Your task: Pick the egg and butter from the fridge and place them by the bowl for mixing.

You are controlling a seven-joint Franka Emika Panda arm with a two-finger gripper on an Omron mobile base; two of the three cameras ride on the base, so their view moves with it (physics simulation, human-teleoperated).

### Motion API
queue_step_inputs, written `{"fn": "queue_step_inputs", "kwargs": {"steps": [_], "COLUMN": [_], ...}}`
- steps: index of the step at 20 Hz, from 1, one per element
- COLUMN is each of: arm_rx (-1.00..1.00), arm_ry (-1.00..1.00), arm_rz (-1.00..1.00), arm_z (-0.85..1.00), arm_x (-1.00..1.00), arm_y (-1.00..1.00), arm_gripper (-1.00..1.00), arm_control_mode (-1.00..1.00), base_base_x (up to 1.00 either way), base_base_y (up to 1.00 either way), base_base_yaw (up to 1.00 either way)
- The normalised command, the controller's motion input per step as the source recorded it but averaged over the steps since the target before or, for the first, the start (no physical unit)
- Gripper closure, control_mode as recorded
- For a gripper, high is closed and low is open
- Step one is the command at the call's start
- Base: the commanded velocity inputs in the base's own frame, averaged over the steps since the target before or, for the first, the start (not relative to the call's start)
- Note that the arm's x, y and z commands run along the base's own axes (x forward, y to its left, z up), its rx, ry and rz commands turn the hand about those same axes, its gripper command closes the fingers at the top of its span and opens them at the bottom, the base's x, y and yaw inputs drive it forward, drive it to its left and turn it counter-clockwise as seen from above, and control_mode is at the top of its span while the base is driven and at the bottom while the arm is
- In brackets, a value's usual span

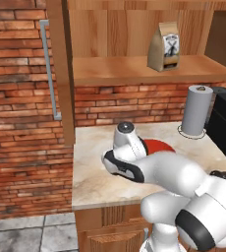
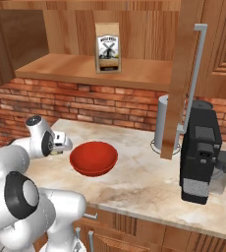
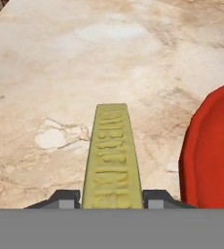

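So the claw [image 3: 112, 198] is clamped on the butter [image 3: 112, 158], a yellow stick poking straight out between the two fingertips, hanging over the marble counter [image 3: 84, 58]. The red bowl [image 2: 93, 158] sits just to the side of it, near but not touching. Further along the counter there's a grey paper towel roll [image 1: 196, 110] and a black coffee machine [image 2: 201, 156], both well clear. A brown flour bag [image 2: 108, 47] stands on the wooden shelf [image 2: 75, 69] above.
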Motion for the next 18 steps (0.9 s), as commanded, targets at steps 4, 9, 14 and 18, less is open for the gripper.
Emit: {"fn": "queue_step_inputs", "kwargs": {"steps": [4,9,14,18], "arm_rx": [-0.04,0.0,-0.01,-0.01], "arm_ry": [0.02,0.0,0.0,0.0], "arm_rz": [0.0,0.0,0.0,0.0], "arm_z": [-0.23,-0.03,-0.08,-0.13], "arm_x": [0.11,0.27,0.28,0.31], "arm_y": [0.0,0.0,0.0,0.0], "arm_gripper": [1.0,1.0,1.0,1.0], "arm_control_mode": [-1.0,-1.0,-1.0,-1.0], "base_base_x": [0.0,0.0,0.0,0.0], "base_base_y": [0.0,0.0,0.0,0.0], "base_base_yaw": [0.0,0.0,0.0,0.0]}}
